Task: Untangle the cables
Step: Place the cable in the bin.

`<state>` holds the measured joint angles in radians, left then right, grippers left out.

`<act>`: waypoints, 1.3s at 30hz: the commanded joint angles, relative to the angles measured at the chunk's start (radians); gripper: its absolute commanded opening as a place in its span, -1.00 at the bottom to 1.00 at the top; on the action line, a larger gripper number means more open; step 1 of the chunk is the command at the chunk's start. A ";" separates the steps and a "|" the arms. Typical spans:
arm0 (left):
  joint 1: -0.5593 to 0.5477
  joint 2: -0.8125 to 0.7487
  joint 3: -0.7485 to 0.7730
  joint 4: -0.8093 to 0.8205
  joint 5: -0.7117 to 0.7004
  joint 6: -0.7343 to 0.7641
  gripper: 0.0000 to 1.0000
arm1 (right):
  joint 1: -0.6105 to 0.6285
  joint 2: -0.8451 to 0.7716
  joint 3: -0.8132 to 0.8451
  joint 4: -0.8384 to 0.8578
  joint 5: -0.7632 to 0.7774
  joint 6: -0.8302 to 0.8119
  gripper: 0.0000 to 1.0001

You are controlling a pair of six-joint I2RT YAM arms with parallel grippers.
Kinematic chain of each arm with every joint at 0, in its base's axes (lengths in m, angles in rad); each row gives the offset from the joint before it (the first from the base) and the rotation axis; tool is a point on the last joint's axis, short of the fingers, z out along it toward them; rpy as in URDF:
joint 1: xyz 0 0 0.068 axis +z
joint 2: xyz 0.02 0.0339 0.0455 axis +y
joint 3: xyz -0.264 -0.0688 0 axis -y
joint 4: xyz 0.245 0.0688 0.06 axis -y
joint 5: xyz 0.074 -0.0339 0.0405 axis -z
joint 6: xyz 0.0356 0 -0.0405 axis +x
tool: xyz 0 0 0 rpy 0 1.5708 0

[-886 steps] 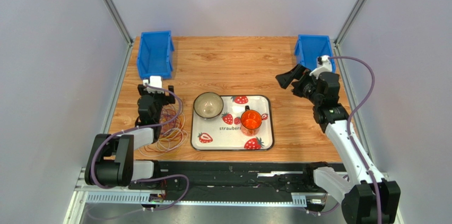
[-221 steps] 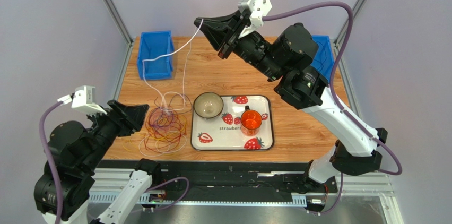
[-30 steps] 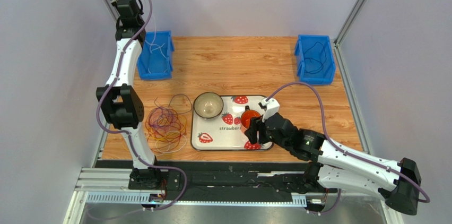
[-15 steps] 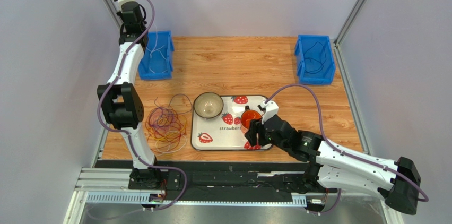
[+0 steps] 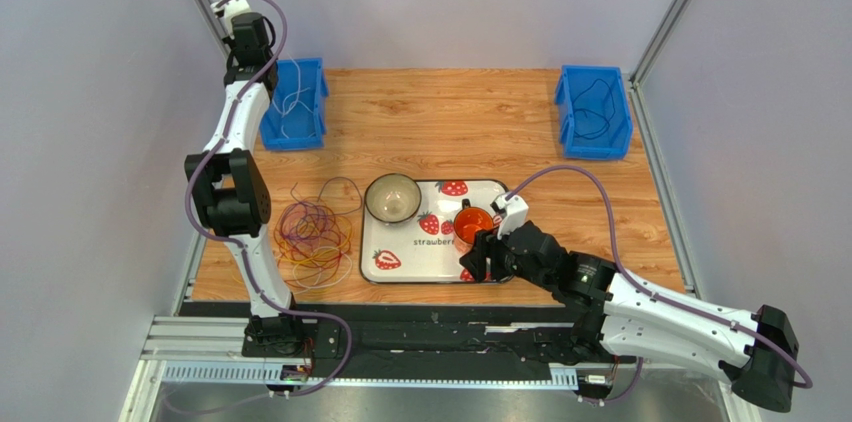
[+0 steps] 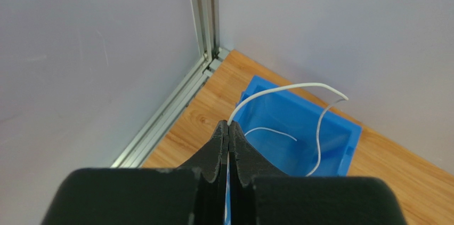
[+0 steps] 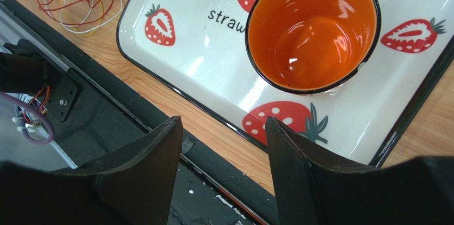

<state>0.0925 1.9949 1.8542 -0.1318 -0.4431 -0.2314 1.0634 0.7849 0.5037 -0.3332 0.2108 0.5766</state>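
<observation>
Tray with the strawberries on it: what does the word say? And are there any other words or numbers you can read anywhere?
"straw": printed in black on the white tray, seen by the right wrist camera; the rest is hidden behind the orange cup.
"strawber": the same word from the top camera, small, cut off by the cup, so its ending cannot be read.
No other words, numbers or signs can be read in these views.

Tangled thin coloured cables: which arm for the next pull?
Probably right: right gripper open over the strawberry-print tray beside the tangle; left gripper shut on a thin white cable above the blue plastic bin.
</observation>
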 commanded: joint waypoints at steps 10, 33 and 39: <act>0.029 0.156 0.095 -0.170 0.136 -0.103 -1.00 | 0.000 -0.068 -0.010 0.013 -0.030 0.019 0.25; 0.029 0.205 0.289 -0.417 0.175 -0.120 0.15 | 0.000 -0.069 0.009 0.011 -0.034 0.011 0.25; 0.029 0.133 0.289 -0.433 0.198 -0.114 0.17 | 0.001 -0.078 0.010 0.013 -0.037 0.009 0.25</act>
<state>0.1181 2.2498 2.1292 -0.5488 -0.2481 -0.3462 1.0634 0.7193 0.4896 -0.3405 0.1795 0.5804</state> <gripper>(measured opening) 0.582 0.625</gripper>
